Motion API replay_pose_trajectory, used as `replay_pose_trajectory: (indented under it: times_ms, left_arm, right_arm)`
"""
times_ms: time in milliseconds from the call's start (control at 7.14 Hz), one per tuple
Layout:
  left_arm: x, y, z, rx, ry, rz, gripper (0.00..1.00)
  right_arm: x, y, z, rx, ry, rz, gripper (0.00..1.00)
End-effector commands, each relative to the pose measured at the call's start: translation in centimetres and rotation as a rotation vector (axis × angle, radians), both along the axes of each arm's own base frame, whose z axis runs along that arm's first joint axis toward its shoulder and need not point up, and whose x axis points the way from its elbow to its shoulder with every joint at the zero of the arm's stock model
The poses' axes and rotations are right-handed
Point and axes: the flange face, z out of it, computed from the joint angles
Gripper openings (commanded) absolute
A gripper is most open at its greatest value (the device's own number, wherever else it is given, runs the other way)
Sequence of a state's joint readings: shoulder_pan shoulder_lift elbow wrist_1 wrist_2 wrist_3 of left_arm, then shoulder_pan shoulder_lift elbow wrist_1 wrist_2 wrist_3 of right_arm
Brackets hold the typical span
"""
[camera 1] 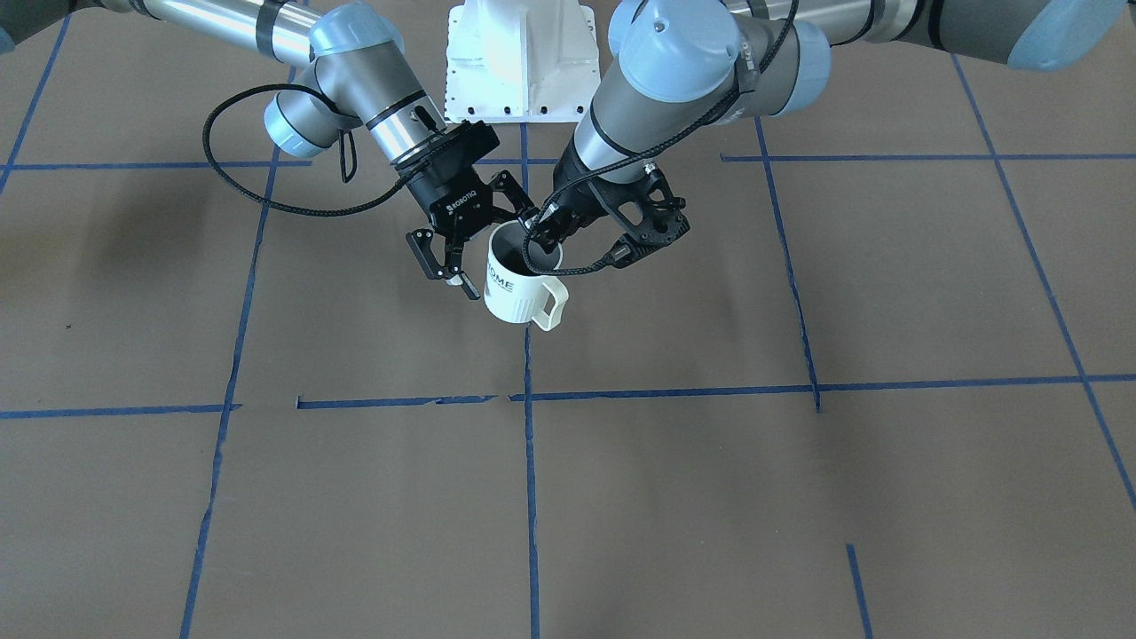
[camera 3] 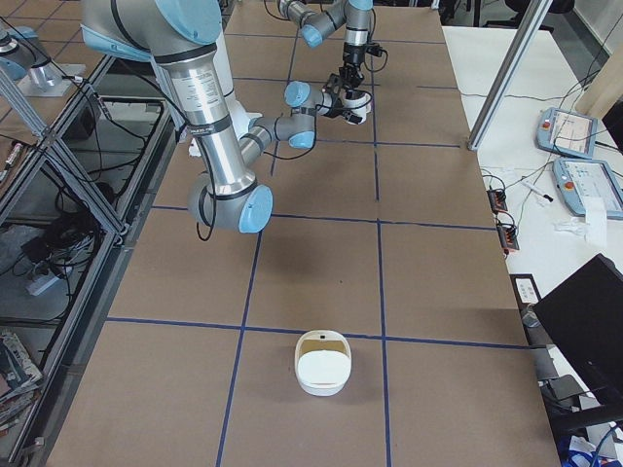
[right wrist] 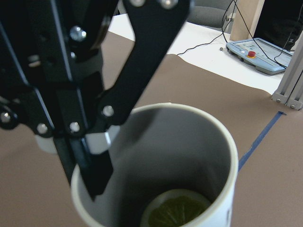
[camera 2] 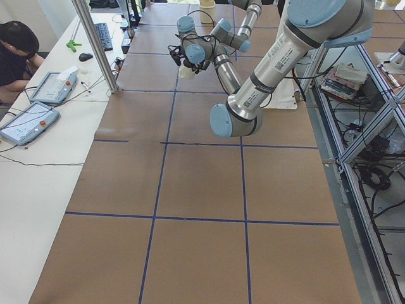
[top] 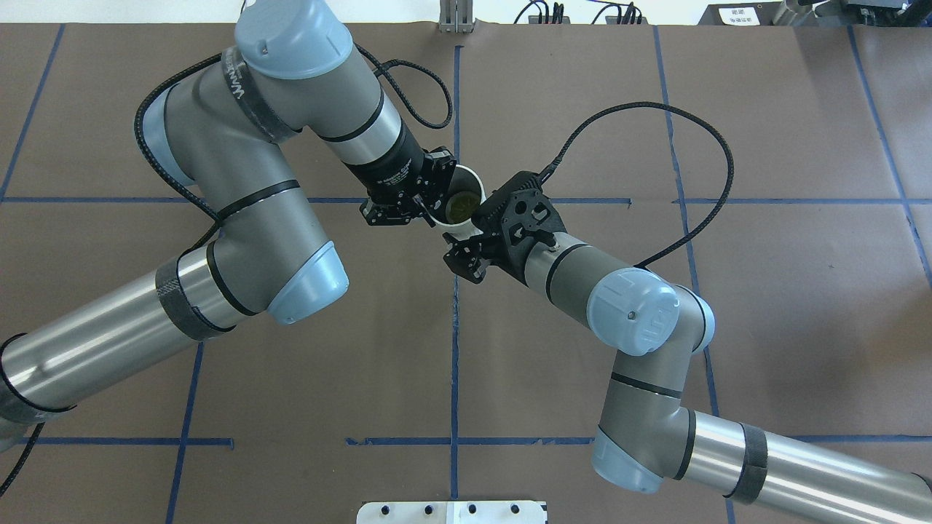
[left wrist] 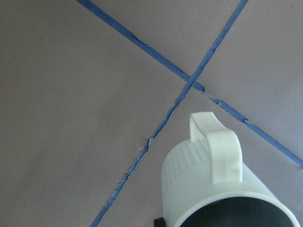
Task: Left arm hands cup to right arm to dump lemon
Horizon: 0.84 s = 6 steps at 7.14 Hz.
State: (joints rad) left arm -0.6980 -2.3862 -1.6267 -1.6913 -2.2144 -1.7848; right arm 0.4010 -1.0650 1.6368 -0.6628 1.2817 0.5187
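Well out from the robot-side edge of the worktop (camera 1: pixel 728 497), about midway between its ends, the left gripper (camera 1: pixel 541 232) is clamped on the rim of the cup (camera 1: pixel 513 288). One finger (right wrist: pixel 92 172) runs down the grey inner wall, its partner outside, on the rim's robot side. The cup appears to hang clear of the surface, with a lemon (right wrist: pixel 176 211) slice flat at its bottom.

The right gripper (camera 1: pixel 493 257) faces the cup from the right-end side with its jaws spread wide, and the cup lies straight ahead of it, at or just between the fingertips. The finger on the operators' side sits just beside the ribbed outer wall. The other reaches round the robot side, close to the left gripper's hold. Whether either touches cannot be told. Both arms are equally at the cup, so the coming move, I judge, is a closing across its body, not a reach.

The cup's long axis is near upright, mouth up, tipped slightly. Its handle points toward the operators' edge and a little toward the left end, away from both grippers, so it should not foul the grasp.

Farther off, toward the right end, a white container (camera 3: pixel 321 365) rests on the worktop, likely where the lemon goes.
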Motion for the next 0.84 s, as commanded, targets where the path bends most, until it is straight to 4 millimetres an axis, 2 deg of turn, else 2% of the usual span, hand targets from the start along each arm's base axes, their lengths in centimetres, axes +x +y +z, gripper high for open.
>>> replay_pose_trajectory:
  times_ms: [0,700]
  left_arm:
    - [-0.02,0.03,-0.26,0.007,0.01,0.0,0.0]
    - [-0.17,-0.06,-0.29,0.017,0.021,0.005,0.0]
  right_arm:
    - [-0.15,0.19,-0.02,-0.001,-0.001,-0.003,1.0]
    - [-0.1,0.21,-0.2,0.001,-0.005,-0.003,1.0]
